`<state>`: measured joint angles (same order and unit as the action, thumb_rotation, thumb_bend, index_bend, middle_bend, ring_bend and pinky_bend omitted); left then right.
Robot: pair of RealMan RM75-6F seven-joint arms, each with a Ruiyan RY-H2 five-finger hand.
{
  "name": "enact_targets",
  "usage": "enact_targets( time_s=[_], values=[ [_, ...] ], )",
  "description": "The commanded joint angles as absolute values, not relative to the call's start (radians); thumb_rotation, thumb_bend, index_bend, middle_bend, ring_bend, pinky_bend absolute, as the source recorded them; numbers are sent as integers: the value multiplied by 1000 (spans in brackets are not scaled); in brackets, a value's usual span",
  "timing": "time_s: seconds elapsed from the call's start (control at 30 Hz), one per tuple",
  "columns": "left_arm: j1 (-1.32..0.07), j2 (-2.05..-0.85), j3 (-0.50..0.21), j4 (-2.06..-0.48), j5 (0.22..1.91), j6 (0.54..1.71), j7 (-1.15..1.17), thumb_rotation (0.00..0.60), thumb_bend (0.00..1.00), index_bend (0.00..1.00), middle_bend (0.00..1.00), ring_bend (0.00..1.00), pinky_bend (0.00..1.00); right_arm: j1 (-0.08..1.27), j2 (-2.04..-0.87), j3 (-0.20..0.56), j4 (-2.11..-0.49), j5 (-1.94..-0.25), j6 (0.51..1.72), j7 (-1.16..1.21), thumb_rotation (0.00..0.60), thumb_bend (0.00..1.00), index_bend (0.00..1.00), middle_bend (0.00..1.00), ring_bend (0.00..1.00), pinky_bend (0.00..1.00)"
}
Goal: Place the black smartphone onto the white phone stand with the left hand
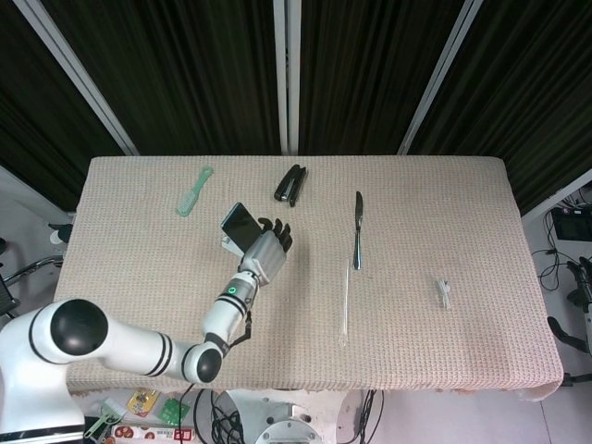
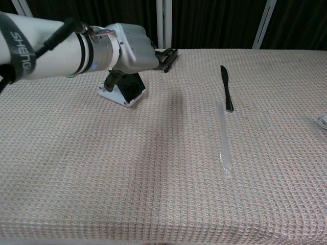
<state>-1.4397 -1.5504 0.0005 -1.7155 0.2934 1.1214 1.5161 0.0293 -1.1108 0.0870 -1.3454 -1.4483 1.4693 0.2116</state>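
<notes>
Dark curtains hang behind a worktop covered in a beige woven cloth. From the head view, the black smartphone leans tilted on the white phone stand, its screen angled up and toward the robot so it could be read from the front. The left hand sits just beside the phone on its right, fingers spread and holding nothing, which suggests the phone already rests on its own. A green comb, a black stapler, a knife, a clear rod and a small white piece lie well apart, clear of the arm's path. From the chest view, the left hand hovers above and partly in front of the phone, whose lower edge sits in the stand's lip; whether any finger touches the phone is hard to tell here. The right hand appears only at the far right edge of the head view.
</notes>
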Motion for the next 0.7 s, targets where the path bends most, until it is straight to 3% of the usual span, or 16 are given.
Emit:
enact_targets(
  time_s=[0.03, 0.17, 0.3, 0.53, 0.7],
  values=[
    [-1312, -1398, -44, -1960, 554, 1304, 1254, 600, 80, 18, 14, 59, 231, 30, -1110, 85, -1349, -1452, 1469, 207, 600, 178, 0, 0, 0, 0],
    [-1113, -1300, -31, -2092, 871, 1533, 950, 600, 87, 18, 26, 59, 231, 33, -1111, 83, -1356, -1458, 1470, 197, 600, 178, 0, 0, 0, 0],
    [-914, -1216, 79, -2078, 1080, 1708, 787, 600, 95, 18, 28, 60, 231, 37, -1112, 78, -1372, -1473, 1473, 176, 600, 178, 0, 0, 0, 0],
    [-628, -1116, 246, -1968, 1159, 1744, 458, 600, 89, 18, 23, 60, 231, 42, -1114, 48, -1401, -1535, 1485, 167, 600, 153, 0, 0, 0, 0],
    [-463, -1157, 312, -1799, 1273, 1756, 258, 600, 89, 20, 23, 60, 230, 43, -1125, 31, -1426, -1560, 1487, 126, 600, 151, 0, 0, 0, 0]
  ],
)
